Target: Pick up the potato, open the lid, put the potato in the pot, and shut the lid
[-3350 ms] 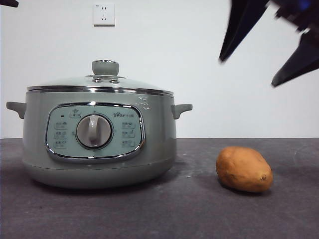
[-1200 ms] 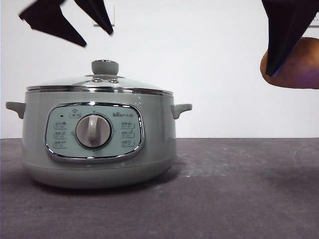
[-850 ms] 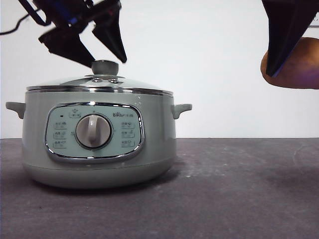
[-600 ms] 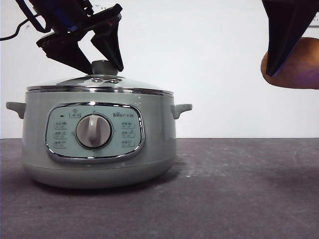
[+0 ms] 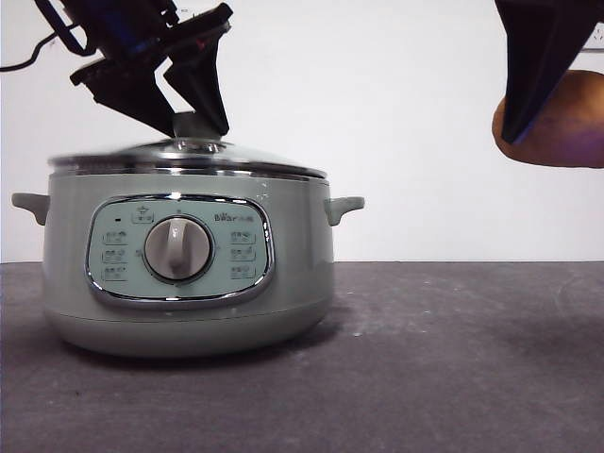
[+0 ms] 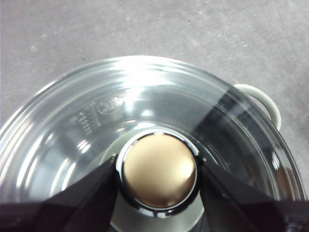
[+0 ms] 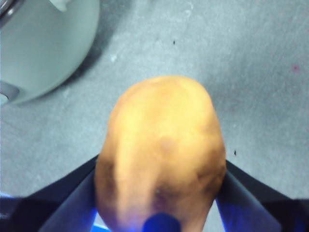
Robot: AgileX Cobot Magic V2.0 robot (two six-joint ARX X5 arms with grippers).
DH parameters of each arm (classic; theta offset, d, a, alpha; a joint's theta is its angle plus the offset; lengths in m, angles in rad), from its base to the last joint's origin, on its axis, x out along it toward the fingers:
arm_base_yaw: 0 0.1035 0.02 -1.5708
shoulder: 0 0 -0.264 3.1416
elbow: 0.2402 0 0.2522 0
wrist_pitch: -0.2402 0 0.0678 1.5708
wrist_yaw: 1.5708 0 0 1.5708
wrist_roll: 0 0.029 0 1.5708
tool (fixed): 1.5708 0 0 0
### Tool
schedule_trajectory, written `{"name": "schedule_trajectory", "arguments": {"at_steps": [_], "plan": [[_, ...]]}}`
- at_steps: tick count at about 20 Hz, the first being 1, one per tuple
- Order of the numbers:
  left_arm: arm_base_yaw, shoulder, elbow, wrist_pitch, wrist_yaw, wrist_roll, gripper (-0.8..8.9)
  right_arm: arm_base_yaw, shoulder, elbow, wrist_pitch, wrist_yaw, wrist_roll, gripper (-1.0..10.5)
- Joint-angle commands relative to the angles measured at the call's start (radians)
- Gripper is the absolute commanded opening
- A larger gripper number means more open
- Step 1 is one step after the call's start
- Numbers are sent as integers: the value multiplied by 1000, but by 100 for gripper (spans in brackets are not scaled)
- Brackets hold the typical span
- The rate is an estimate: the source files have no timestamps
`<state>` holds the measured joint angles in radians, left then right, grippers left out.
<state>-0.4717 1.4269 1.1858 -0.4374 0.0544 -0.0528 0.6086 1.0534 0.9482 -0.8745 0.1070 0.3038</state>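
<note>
The sage-green pot (image 5: 189, 274) stands on the left of the table. Its glass lid (image 5: 264, 159) sits at the pot's top edge and looks blurred with motion. My left gripper (image 5: 195, 121) comes down from above and is shut on the lid's knob (image 6: 158, 171), one jaw on each side, with the glass lid (image 6: 72, 125) around it. High at the right edge my right gripper (image 7: 161, 193) is shut on the orange-brown potato (image 7: 161, 145), which hangs well above the table (image 5: 566, 127) and level with the lid. The pot's wall (image 7: 43, 43) shows in the right wrist view.
The dark grey table (image 5: 425, 359) stretches from the pot to the right edge under the held potato. A white wall stands behind. The pot's side handles (image 5: 344, 208) stick out to both sides.
My left gripper came down from above the pot and closed on the lid's knob; the lid now blurs and has shifted slightly. The potato, lifted off the table earlier, stays held high.
</note>
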Motion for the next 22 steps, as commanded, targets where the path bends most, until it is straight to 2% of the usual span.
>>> {"name": "schedule_trajectory", "arguments": {"at_steps": [1,2,6,10,13,17,22], "plan": [[0,-28,71,29,-2,6,-9,2,0,11,29,-5,12,-12],[0,-37,97,8,-2,8,-8,2,0,18,34,-14,11,-12],[0,-102,207,-97,-6,53,-9,2,3,66,126,-158,-8,-12],[0,-222,288,-193,-61,71,-8,6,84,169,188,-233,-29,-12],[0,-322,330,-272,-121,85,-9,25,213,287,186,-266,-82,-12],[0,-468,345,-351,-239,107,-9,75,441,488,173,-266,-159,-12],[0,-599,345,-419,-299,107,-8,128,750,810,42,-265,-275,-12]]}}
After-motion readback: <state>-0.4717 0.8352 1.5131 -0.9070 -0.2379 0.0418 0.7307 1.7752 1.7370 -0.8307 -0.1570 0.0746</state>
